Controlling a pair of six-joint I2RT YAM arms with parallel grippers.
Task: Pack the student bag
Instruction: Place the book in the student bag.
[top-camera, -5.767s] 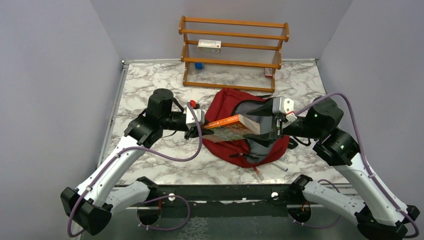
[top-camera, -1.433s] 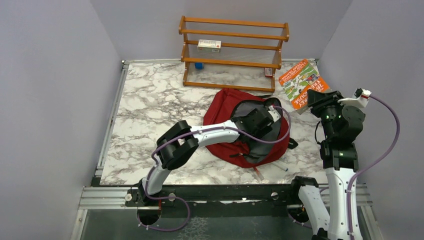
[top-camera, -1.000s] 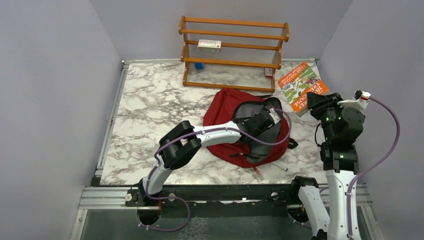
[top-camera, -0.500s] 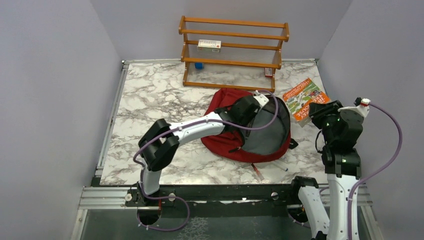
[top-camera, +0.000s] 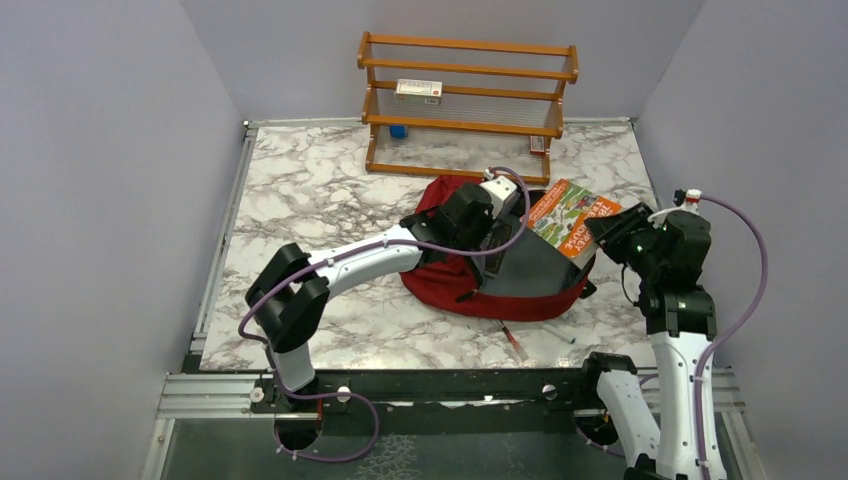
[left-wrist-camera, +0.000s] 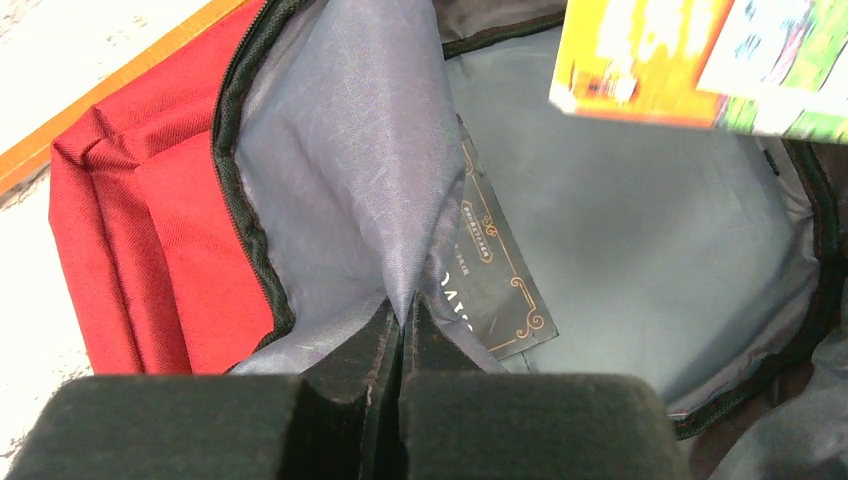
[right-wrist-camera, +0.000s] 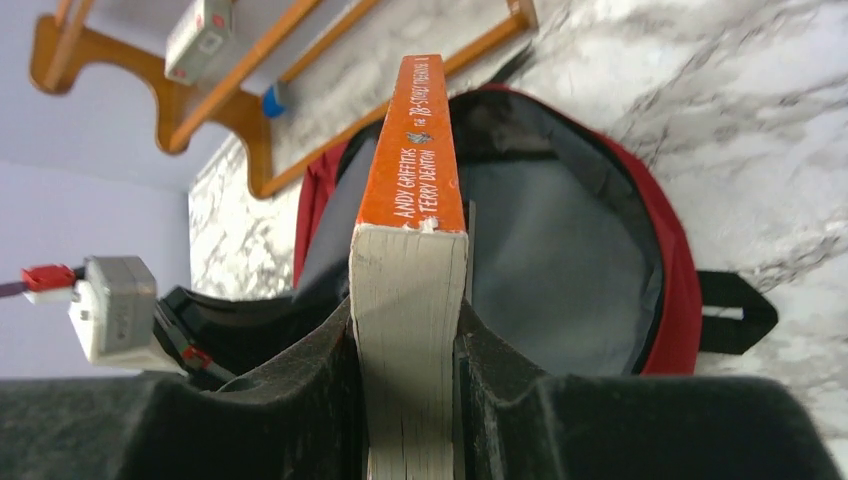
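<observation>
The student bag (top-camera: 447, 286), dark red with grey lining, lies in the middle of the table with its mouth held wide. My left gripper (top-camera: 489, 250) is shut on a fold of the bag's grey lining (left-wrist-camera: 360, 170), its fingertips (left-wrist-camera: 385, 325) pinching the cloth and holding the flap up. A dark book (left-wrist-camera: 497, 285) lies flat inside the bag. My right gripper (right-wrist-camera: 408, 320) is shut on an orange-spined book (right-wrist-camera: 415, 150), held edge-on above the bag's opening (right-wrist-camera: 560, 250). In the top view the orange book (top-camera: 563, 214) hangs tilted over the bag's right rim, with the right gripper (top-camera: 602, 232) at its right end.
A wooden rack (top-camera: 465, 105) stands at the back with a white box (top-camera: 418, 90) on a shelf and a small blue thing (top-camera: 398, 131) below it. Two pens (top-camera: 514, 341) lie on the marble in front of the bag. Grey walls close in both sides.
The left gripper shut on the lining and pulled the flap up and back, widening the bag's mouth. The right arm carried the orange book from the right rear to over the opening.
</observation>
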